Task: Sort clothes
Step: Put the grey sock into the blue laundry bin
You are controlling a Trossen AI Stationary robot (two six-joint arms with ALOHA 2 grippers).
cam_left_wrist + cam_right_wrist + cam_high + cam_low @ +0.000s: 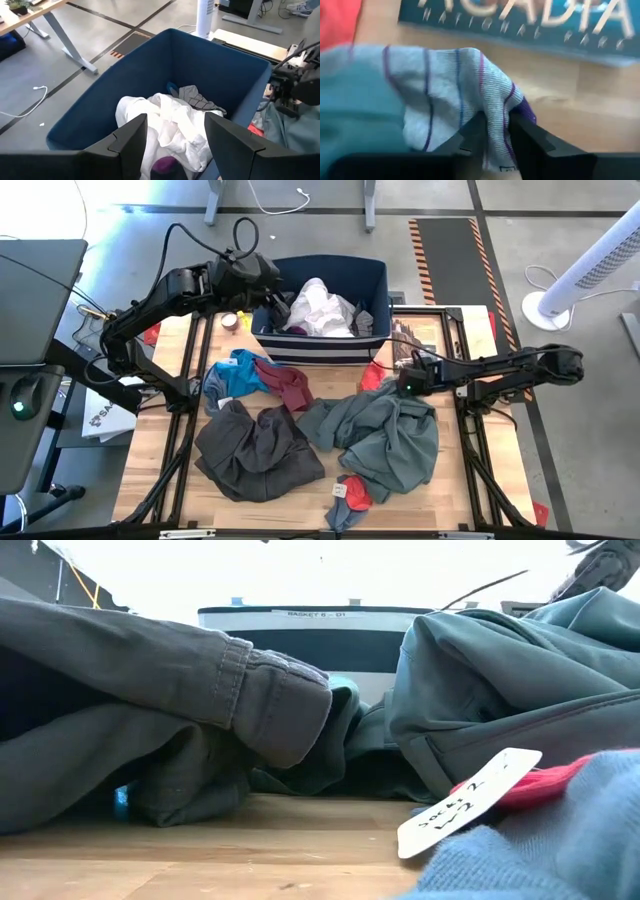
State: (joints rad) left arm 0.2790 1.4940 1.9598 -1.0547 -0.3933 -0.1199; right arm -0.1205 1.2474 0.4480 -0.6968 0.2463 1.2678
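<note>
High view: at the near table edge lie small grey and red socks point(350, 496). Behind them, dark grey-brown trousers point(255, 450) sit left and a grey-green shirt point(385, 435) right, touching at the middle. Beyond the trousers lie a maroon piece point(292, 386) and a bright blue piece point(235, 373). The right gripper point(405, 385) sits at the shirt's far edge; the right wrist view shows its fingers point(470, 137) pinched on a grey striped sock point(457, 95). Farthest, the navy bin point(375, 280) holds a white garment point(318, 308). The left gripper point(175, 145) hovers over the bin, fingers half open, holding nothing.
</note>
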